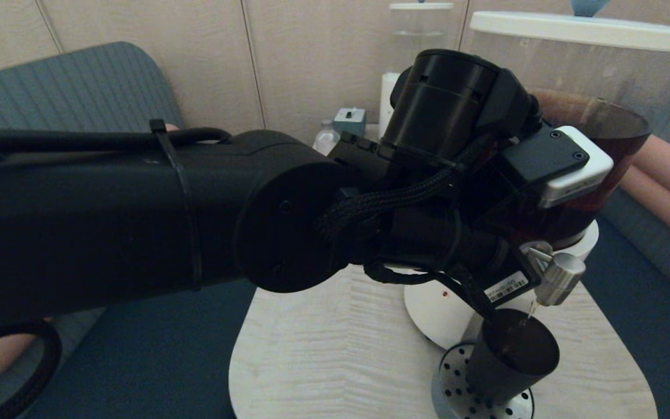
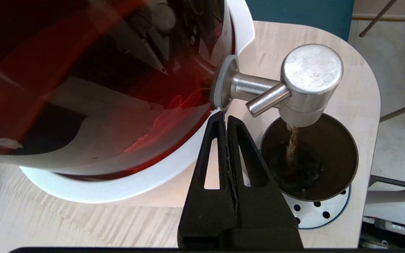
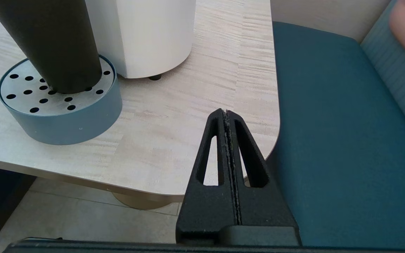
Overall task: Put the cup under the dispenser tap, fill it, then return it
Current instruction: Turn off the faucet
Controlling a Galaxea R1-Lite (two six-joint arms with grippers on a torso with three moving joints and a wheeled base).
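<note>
Pale wood-grain surface (image 2: 65, 218) beneath a large white-based dispenser of dark red drink (image 2: 83, 88): filling under way.
The small matte black tapered cup (image 2: 309, 158) stands on a perforated drip tray (image 2: 315, 211) directly below the brushed-steel dispenser tap (image 2: 308, 82), brown stream falling inside. The left claw (image 2: 227, 123), pressed together, sits beside the tap lever; best wait, then close it before overflow. The right claw (image 3: 226, 117), also pressed together, idles off the tray's side.
</note>
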